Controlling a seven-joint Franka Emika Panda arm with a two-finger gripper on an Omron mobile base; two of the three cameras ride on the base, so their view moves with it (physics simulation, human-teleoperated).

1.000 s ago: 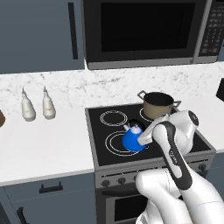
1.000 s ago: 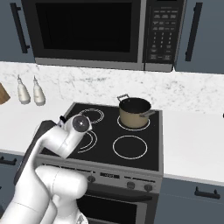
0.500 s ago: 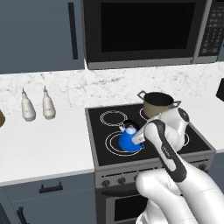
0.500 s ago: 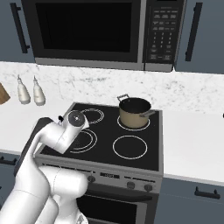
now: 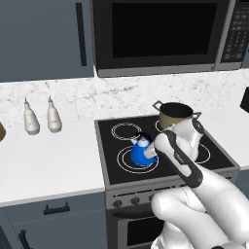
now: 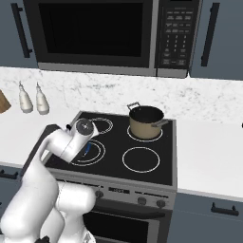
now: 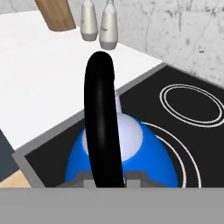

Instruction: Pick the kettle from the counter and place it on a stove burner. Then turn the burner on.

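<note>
The blue kettle (image 5: 140, 153) sits over the stove burner (image 5: 127, 159), the big double-ring circle at the near left of the black cooktop (image 5: 221, 156). From where I stand at the left, its pale lid is on top and its short spout points left toward the bottles, and its base covers the right part of those rings. Whether it rests on the glass or hangs just above it, I cannot tell.

The gripper (image 7: 110, 177) is clamped onto the kettle's black arched handle (image 7: 102, 118): in the hand view the handle rises straight up between the two grey finger tips, which press against it on either side (no gap to speak of). The white arm (image 5: 181, 158) reaches in from the near right and bends over the kettle; from the right side the arm's wrist (image 6: 81, 131) hides nearly all of it, leaving a sliver of blue.

A tan pot (image 6: 145, 122) with grey handles stands on the far right burner, well apart from the kettle. The smaller double-ring circle (image 5: 125, 131) lies just beyond the kettle, at the far left of the cooktop.

To the left, on the white counter (image 5: 48, 160), two pale bottles (image 5: 40, 117) stand side by side against the marbled backsplash. A microwave (image 6: 99, 33) hangs above the stove.
</note>
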